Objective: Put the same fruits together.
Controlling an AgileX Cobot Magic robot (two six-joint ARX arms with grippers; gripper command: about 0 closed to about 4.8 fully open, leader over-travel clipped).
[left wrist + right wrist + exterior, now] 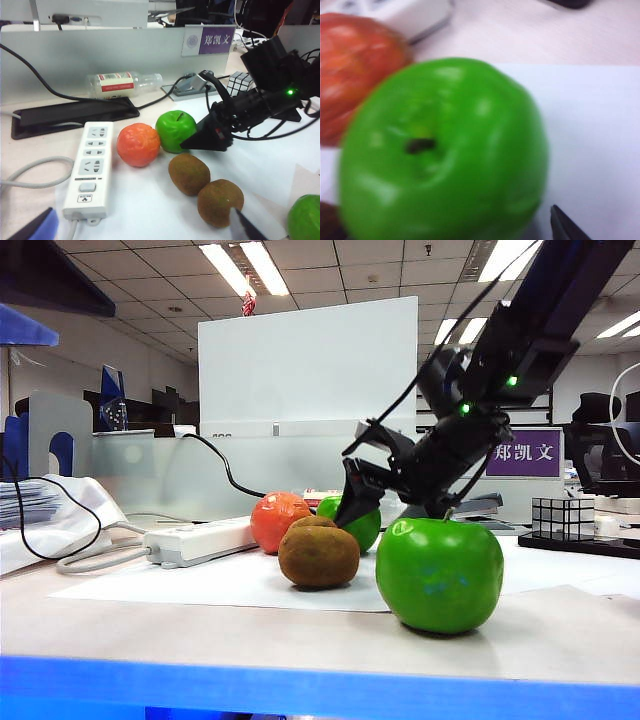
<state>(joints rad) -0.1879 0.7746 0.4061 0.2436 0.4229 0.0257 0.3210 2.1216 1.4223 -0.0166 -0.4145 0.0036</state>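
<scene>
**Right tool at the far green apple**

The right tool [192, 142] stood wide and empty, its tips against the far green apple [174, 131], which lay on the counter [560, 635] touching a tangerine [138, 144]. Two kiwis [189, 173] lay just on the near side of that tool. The left tool [245, 227], wide too, hung beside the near kiwi; a second green apple [439, 574] sat close by.

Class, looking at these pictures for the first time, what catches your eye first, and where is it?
A glossy green apple sits closest to the exterior camera on the white sheet. Behind it, the right gripper, fingers open, reaches down beside a second green apple, next to a tangerine. Two brown kiwis lie nearby.
</scene>
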